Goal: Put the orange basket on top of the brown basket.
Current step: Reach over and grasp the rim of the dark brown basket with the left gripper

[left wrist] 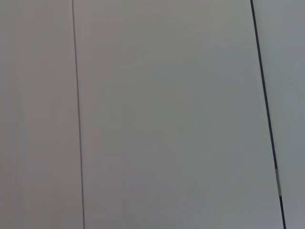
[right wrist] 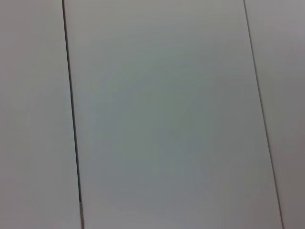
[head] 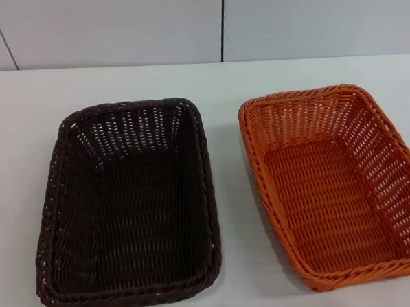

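- A pale grey-white panelled wall (right wrist: pixel 162 119) fills the right wrist view.
- A dark seam (right wrist: pixel 71 109) runs lengthwise between two panels on one side.
- A fainter, thinner seam (right wrist: pixel 262 114) crosses the far side, slightly slanted.
- The broad panel between both seams is plain and unmarked.

I see a plain white table (head: pixel 228 193) carrying two woven baskets side by side, both sitting flat on its surface with their open sides up. The brown basket (head: pixel 129 205) lies toward my left-arm side, the orange basket (head: pixel 334 188) toward my right-arm side. They are near each other but apart, a strip of bare tabletop between their rims. Neither hand shows over the table.
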### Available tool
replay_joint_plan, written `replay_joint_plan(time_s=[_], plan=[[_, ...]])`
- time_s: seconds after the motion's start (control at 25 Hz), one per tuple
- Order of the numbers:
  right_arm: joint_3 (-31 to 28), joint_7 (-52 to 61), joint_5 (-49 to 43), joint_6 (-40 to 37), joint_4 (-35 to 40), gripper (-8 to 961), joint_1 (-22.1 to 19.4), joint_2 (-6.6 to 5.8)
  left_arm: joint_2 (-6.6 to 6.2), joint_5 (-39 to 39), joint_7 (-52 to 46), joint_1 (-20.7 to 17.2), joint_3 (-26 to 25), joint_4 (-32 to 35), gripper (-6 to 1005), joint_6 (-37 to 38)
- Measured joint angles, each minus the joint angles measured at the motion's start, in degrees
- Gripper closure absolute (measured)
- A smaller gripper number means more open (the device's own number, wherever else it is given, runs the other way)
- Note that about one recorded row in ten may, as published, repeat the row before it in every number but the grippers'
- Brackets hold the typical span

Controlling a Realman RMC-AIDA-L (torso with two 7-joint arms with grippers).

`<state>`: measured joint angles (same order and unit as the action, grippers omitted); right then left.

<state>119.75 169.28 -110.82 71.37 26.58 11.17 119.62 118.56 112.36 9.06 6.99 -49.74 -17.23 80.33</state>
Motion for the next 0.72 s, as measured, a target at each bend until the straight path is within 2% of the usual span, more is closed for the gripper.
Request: replay_joint_plan(time_s=[0.4,0.48,0.52,0.56,0.6,0.64,0.68,0.72], plan=[[0.8,0.0,0.0,0.1,0.3,133,0.5,0.00,0.05,0.1,0.0,0.6,0.3,0.1,215,0.0],[0.8,0.0,0.0,0.1,0.6,133,0.6,-0.03,-0.15,0.2,-0.2,0.6,1.7,-0.7,217,-0.5],[0.8,0.0,0.0,0.1,0.8,133,0.6,-0.04,-4.80,1.4,0.2,-1.5,3.9,-11.1,218,-9.6],[0.8,0.0,0.0,0.1,1.0,133,0.6,-0.04,-8.81,2.0,1.9,-3.3,3.1,-20.5,219,-17.0],[0.8,0.0,0.0,0.1,1.2,133,0.6,-0.05,-8.81,2.0,1.9,-3.3,3.1,-20.5,220,-17.0],[0.8,0.0,0.0,0.0,1.7,133,0.6,-0.06,-13.32,2.5,7.1,-5.9,0.2,-33.2,221,-27.0],[0.8,0.0,0.0,0.0,1.7,133,0.6,-0.06,-13.32,2.5,7.1,-5.9,0.2,-33.2,222,-27.0],[0.8,0.0,0.0,-0.1,1.9,133,0.6,-0.07,-15.15,2.6,11.6,-8.1,-3.0,-41.1,223,-33.7]])
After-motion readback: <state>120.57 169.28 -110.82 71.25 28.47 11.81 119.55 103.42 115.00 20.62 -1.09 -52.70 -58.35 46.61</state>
